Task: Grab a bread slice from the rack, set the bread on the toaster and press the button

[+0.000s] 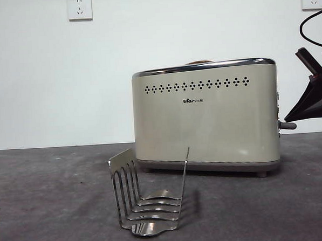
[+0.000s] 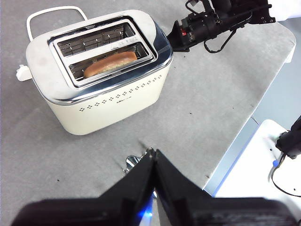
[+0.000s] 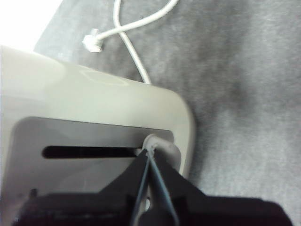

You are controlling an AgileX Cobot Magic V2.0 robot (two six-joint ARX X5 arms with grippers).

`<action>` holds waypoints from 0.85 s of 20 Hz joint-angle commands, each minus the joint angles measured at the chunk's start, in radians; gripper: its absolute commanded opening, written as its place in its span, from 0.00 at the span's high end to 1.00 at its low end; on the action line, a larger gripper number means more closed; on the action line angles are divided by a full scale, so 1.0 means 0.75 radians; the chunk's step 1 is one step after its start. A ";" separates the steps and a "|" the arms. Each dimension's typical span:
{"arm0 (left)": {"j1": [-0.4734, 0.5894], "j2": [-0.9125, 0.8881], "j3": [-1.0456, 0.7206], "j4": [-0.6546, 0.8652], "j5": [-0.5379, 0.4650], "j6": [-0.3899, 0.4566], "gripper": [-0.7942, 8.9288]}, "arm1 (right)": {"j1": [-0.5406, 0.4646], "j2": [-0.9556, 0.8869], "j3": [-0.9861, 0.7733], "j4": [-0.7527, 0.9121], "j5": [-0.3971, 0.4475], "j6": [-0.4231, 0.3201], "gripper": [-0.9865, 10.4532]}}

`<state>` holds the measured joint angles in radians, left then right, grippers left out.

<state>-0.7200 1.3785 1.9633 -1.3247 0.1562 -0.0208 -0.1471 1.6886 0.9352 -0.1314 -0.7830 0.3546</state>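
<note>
Slice of bread [image 2: 111,64] lying sunk in the toaster's slot nearer the vent-hole side, brown crust up; from the front, seen only as a thin brown sliver [image 1: 199,62] above the chrome rim. Well apart from both grippers, touched by neither.

Around it, the toaster [image 1: 206,123]: cream, boxy, chrome-topped, standing on the grey table [image 1: 52,202]. Second slot beside the bread dark inside. White power cord [image 2: 55,11] looping behind the toaster, plug [image 3: 92,41] lying on the table.

On the toaster's narrow side, the button [image 1: 287,126], a short grey knob low down at the end of a dark slit [image 3: 89,152]. Right gripper [image 3: 149,155] directly at that knob, jaws pressed together to a thin seam, tips touching the knob's rounded end; not gripping around it. In the front view, the same gripper [image 1: 296,116] entering dark from the right edge, pointing down toward the knob.

In front of the toaster, nearer the camera, the rack [image 1: 148,194]: shiny steel, curved wire dividers, no bread between them.

Left gripper [image 2: 154,157] raised above the table on the toaster's vent-hole side, jaws closed against each other, holding nothing, a glint of the rack just past the tips.
</note>
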 commanded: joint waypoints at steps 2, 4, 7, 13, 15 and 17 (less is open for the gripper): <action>-0.002 -0.007 -0.008 0.004 -0.077 -0.012 0.93 | 0.018 0.064 -0.051 -0.087 0.112 -0.035 0.92; -0.002 -0.007 -0.008 0.004 -0.103 -0.012 0.93 | 0.022 0.064 -0.051 -0.091 0.112 -0.035 0.92; -0.002 -0.007 -0.008 0.004 -0.094 -0.012 0.93 | 0.023 0.064 -0.051 -0.098 0.111 -0.036 0.92; -0.002 -0.007 -0.008 0.004 -0.094 -0.012 0.93 | 0.022 0.064 -0.047 -0.063 0.112 -0.032 0.92; -0.002 -0.007 -0.008 0.004 -0.094 -0.012 0.93 | 0.022 0.064 -0.037 -0.064 0.111 -0.032 0.92; -0.002 -0.007 -0.008 0.004 -0.094 -0.012 0.93 | 0.022 0.064 -0.016 -0.071 0.100 -0.028 0.92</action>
<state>-0.7200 1.3785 1.9633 -1.3247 0.0853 -0.0208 -0.1360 1.6913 0.9535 -0.1379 -0.7666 0.3439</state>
